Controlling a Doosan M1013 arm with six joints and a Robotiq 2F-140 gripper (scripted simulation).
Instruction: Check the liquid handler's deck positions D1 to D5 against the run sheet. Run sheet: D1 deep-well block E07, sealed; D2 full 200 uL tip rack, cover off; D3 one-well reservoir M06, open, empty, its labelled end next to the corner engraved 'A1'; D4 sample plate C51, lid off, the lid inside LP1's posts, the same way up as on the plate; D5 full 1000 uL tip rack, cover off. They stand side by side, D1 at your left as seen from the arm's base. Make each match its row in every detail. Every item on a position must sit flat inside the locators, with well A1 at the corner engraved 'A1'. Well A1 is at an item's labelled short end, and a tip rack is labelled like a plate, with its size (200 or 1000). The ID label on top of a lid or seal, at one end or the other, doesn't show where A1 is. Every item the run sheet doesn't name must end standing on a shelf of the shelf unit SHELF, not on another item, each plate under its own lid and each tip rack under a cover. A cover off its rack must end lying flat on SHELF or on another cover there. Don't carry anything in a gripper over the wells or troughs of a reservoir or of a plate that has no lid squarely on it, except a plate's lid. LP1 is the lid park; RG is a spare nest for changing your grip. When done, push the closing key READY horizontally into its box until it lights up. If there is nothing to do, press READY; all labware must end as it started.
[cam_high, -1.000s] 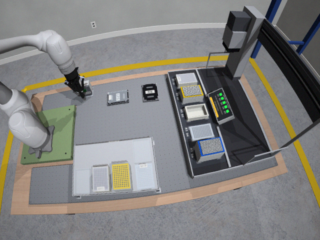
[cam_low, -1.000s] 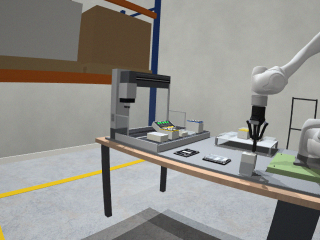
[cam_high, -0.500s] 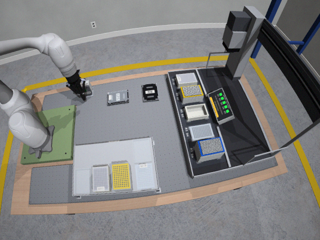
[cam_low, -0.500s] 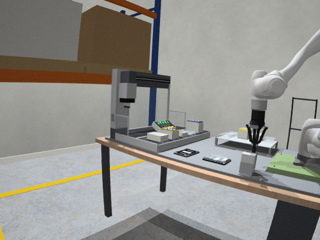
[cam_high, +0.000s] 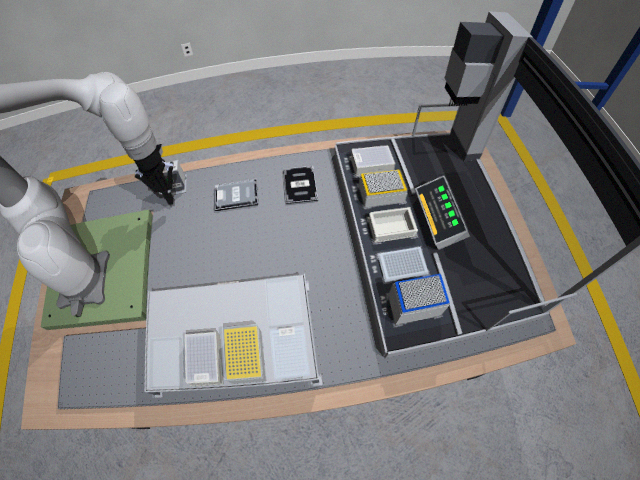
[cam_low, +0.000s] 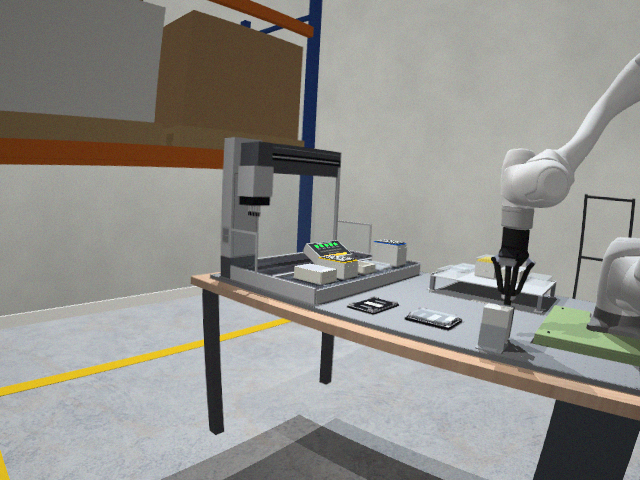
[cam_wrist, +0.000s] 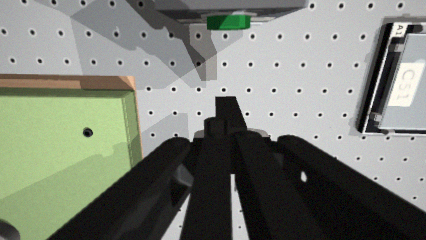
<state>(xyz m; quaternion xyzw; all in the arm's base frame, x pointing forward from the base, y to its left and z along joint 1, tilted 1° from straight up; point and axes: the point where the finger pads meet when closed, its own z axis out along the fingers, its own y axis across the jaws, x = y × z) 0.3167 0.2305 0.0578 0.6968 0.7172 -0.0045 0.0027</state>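
Observation:
My gripper (cam_high: 168, 196) is shut and empty, pointing down just above the table beside the READY box (cam_high: 176, 178). In the wrist view the green READY key (cam_wrist: 228, 22) lies ahead of my shut fingertips (cam_wrist: 227, 107), with a gap between them. From the side, the gripper (cam_low: 509, 297) hangs just behind the box (cam_low: 495, 327). The lid labelled C51 (cam_wrist: 405, 85) (cam_high: 236, 194) lies in the lid park LP1. The deck holds a sealed white block (cam_high: 373, 157), a yellow tip rack (cam_high: 384, 184), an open reservoir (cam_high: 392, 223), a lidless plate (cam_high: 403, 263) and a blue tip rack (cam_high: 419, 295).
The green base plate (cam_high: 98, 268) of the arm lies left of my gripper. The black RG nest (cam_high: 299, 188) is right of LP1. The shelf unit (cam_high: 230, 330) holds a plate (cam_high: 201, 356), a yellow covered rack (cam_high: 241, 351) and a clear-lidded item (cam_high: 289, 351). A panel with green lights (cam_high: 442, 211) stands behind the deck.

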